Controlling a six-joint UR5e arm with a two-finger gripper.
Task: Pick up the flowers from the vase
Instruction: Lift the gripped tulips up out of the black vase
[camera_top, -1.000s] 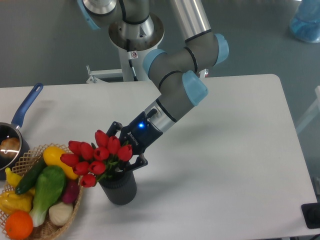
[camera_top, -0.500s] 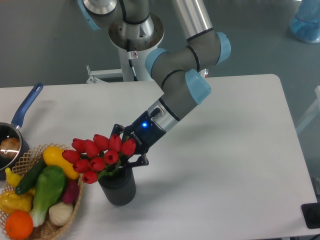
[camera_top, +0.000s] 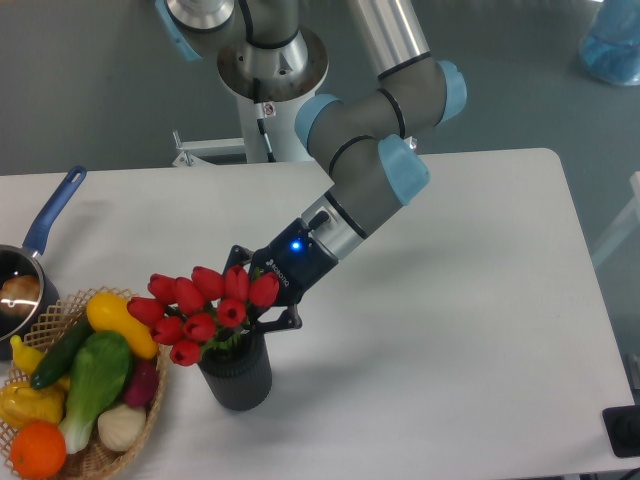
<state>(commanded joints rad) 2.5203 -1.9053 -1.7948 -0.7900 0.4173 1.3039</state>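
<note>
Red flowers (camera_top: 205, 308) lean left over the dark vase (camera_top: 237, 371). The gripper (camera_top: 258, 305) is closed around their stems, just above the vase rim.

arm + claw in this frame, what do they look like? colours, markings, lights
The arm has silver-grey tube links, grey joint housings and light-blue end caps. Its round base carries a small white-and-red sticker. The claw is black, with small white lettering too small to read and a lit blue LED on its body. A thin black cable hangs from the base.
</note>
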